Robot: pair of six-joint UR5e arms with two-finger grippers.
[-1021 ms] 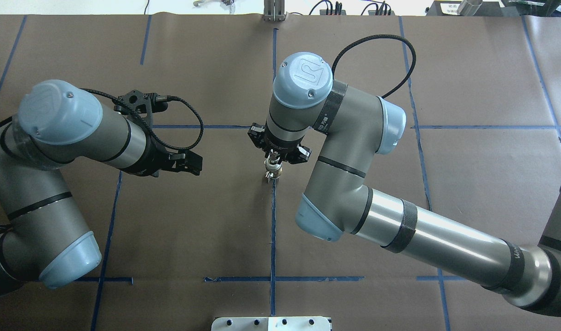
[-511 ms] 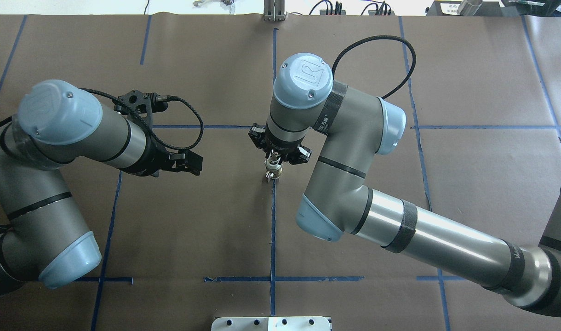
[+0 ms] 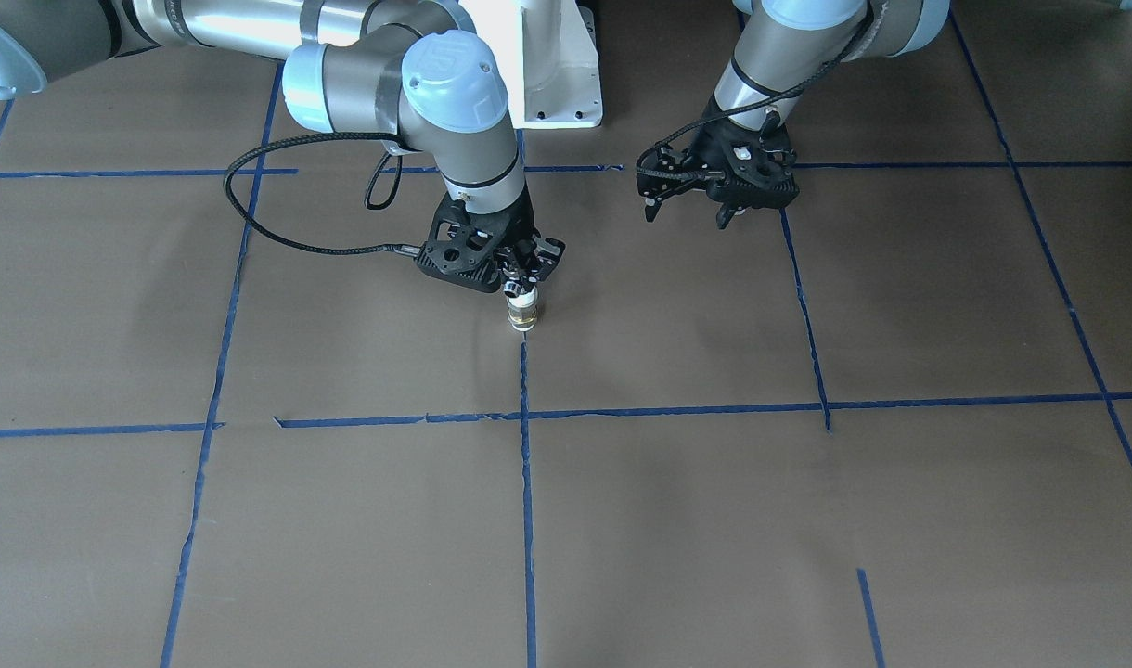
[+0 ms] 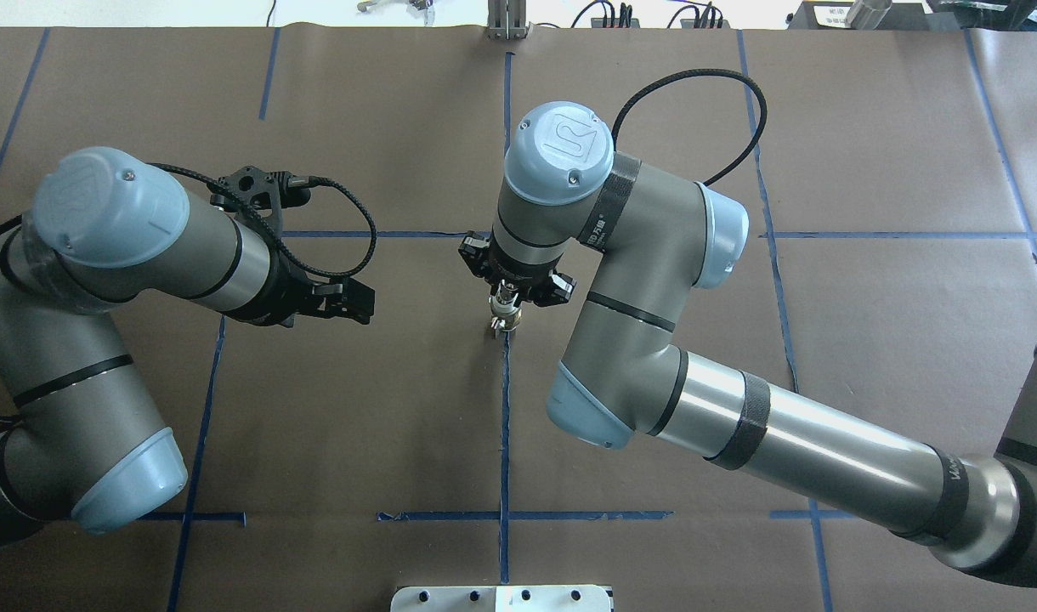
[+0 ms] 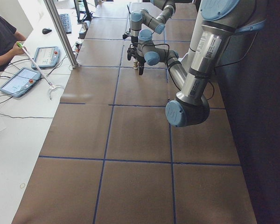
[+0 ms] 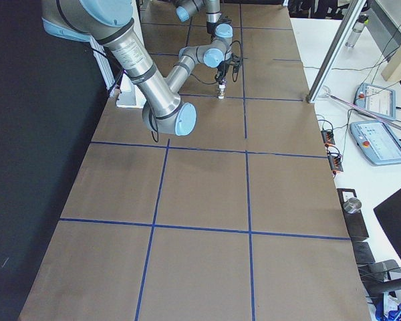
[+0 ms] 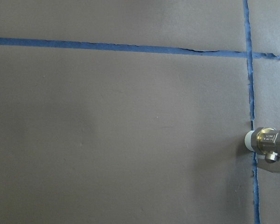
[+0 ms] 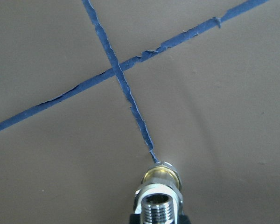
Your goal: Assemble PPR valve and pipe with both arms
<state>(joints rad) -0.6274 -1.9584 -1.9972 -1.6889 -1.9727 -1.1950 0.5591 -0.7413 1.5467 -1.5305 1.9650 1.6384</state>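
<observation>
A small brass and silver valve with a white plastic end (image 3: pixel 523 310) stands upright on a blue tape line at the table's middle. It also shows in the overhead view (image 4: pixel 505 320), at the right edge of the left wrist view (image 7: pixel 268 143) and in the right wrist view (image 8: pixel 159 192). My right gripper (image 3: pixel 525 283) (image 4: pixel 507 296) points straight down and is shut on the valve's top. My left gripper (image 3: pixel 687 211) (image 4: pixel 359 301) hangs open and empty above the table, away from the valve. I see no separate pipe.
Brown paper with blue tape grid lines (image 4: pixel 504 425) covers the table. The white pedestal base (image 3: pixel 552 65) stands at the robot's side. A metal post (image 4: pixel 507 21) stands at the far edge. Tablets (image 5: pixel 23 79) and an operator (image 5: pixel 2 39) are beyond that edge.
My right wrist has shifted very slightly while the valve stays in place. The left arm has not moved.
</observation>
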